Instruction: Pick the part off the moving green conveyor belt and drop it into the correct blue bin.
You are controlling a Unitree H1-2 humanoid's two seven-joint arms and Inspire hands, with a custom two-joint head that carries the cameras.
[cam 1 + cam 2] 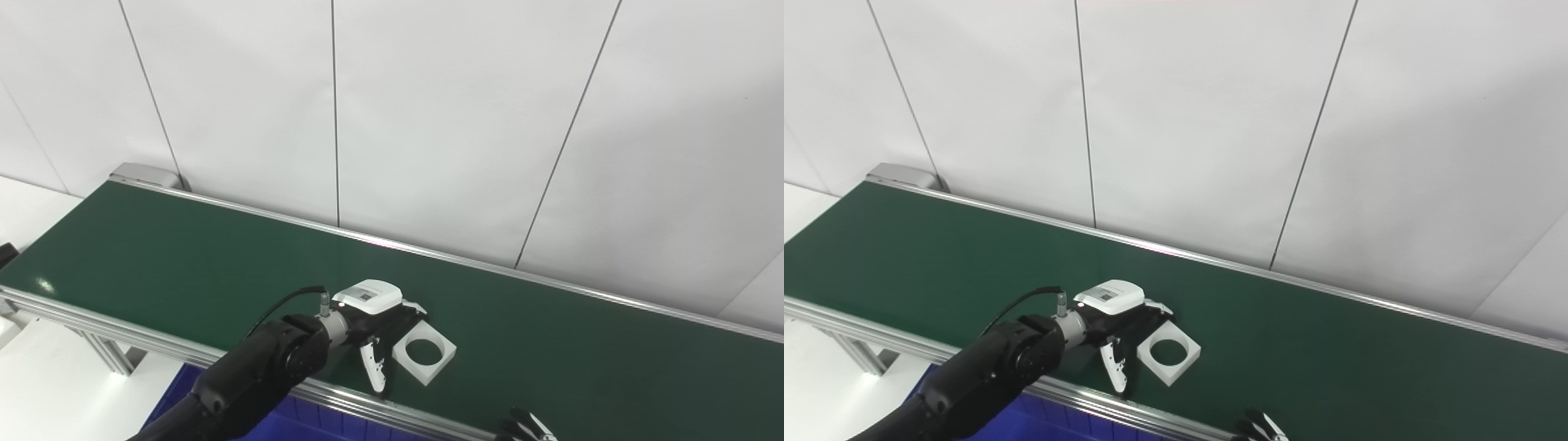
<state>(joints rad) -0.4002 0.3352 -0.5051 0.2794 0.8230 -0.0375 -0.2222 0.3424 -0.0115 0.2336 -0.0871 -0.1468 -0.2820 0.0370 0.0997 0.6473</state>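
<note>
A white square part with a round hole [424, 351] lies flat on the green conveyor belt [184, 257], near its front rail; it also shows in the right eye view [1168, 353]. My left hand [376, 324] reaches over the belt just left of the part, fingers apart, the thumb hanging down toward the front rail and the fingers at the part's left edge. It holds nothing that I can see. Only the fingertips of my right hand [527, 427] show at the bottom edge, near the front rail.
A blue bin [294, 422] sits below the belt's front rail, under my left arm. The aluminium rails [92, 318] run along both belt edges. A white panelled wall stands behind the belt.
</note>
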